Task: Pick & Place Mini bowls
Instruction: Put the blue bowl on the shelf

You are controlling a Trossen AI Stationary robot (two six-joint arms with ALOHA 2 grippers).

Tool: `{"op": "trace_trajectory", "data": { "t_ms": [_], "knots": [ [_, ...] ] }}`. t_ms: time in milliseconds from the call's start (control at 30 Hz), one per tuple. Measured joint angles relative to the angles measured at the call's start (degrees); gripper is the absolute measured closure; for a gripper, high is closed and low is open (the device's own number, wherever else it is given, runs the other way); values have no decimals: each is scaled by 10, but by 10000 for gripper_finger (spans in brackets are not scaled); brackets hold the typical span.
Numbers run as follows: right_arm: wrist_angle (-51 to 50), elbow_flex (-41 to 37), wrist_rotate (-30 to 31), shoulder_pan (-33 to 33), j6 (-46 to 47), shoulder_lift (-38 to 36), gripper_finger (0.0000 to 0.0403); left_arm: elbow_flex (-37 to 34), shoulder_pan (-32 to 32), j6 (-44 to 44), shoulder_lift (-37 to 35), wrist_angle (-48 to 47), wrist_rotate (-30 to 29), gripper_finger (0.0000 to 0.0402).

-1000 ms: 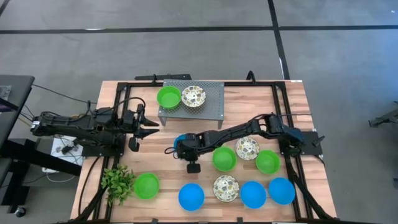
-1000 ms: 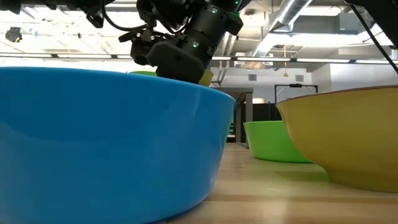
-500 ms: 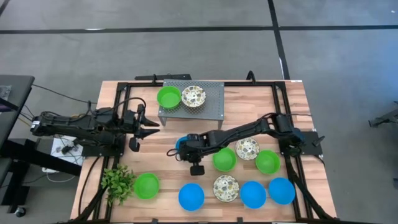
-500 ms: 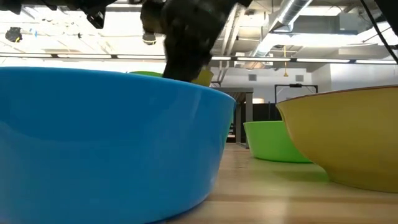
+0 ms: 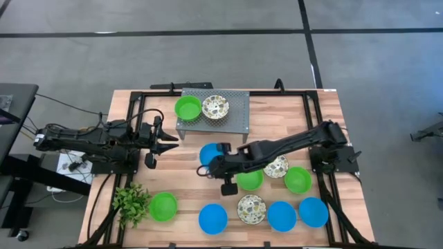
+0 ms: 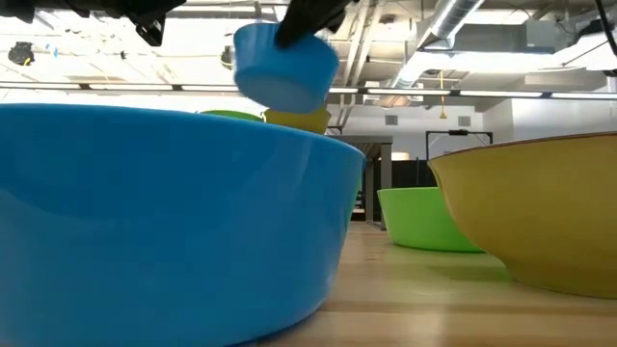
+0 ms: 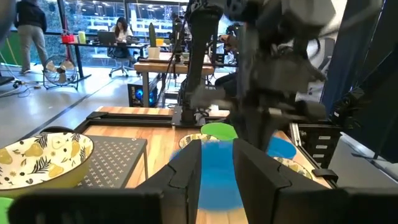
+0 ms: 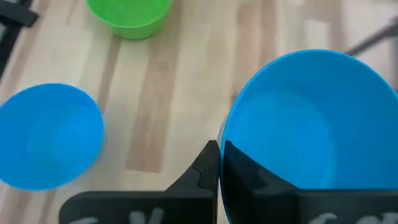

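Note:
My right gripper [image 5: 213, 163] reaches across the middle of the table and is shut on a plain blue mini bowl [image 5: 209, 153], which hangs in the air in the low view [image 6: 286, 66]. My left gripper [image 5: 166, 142] waits open at the table's left side, pointing toward that bowl. A green bowl [image 5: 187, 108] and a floral bowl [image 5: 215, 107] sit on a grey rack [image 5: 239, 114]. Several more bowls stand on the wood: green [image 5: 163, 206], [image 5: 249, 180], [image 5: 297, 180]; floral [image 5: 276, 167], [image 5: 251, 209]; blue [image 5: 213, 218], [image 5: 282, 216], [image 5: 313, 211]. My right gripper holds the blue bowl by its rim [image 8: 229, 127], one finger inside the hollow [image 8: 261, 183] and one outside [image 8: 208, 168]. The bowl is lifted clear of the table and tilted a little in the low view.
A small leafy plant [image 5: 131, 202] stands at the near left corner. Black frame rails [image 5: 135, 111] run along the table's sides. Bare wood lies between the rack and the near row of bowls, left of the held bowl.
My right gripper has risen and shifted a little toward the table's right, taking the blue bowl with it. The bowl sat low behind the near bowls a second ago and now hangs clear above them.

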Motion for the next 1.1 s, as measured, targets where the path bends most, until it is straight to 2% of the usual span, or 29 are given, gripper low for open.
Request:
{"op": "trace_trajectory", "data": {
  "t_ms": [167,367,733,1100],
  "knots": [
    [-31,0,20,0,8,-26,402,0,0,0,0,0,0,311],
    [-73,0,96,-1,9,-40,403,0,0,0,0,0,0,311],
    [-158,0,168,-30,10,-41,403,0,0,0,0,0,0,311],
    [-199,0,180,-96,31,-41,403,0,0,-1,0,0,0,311]
  ]
}}
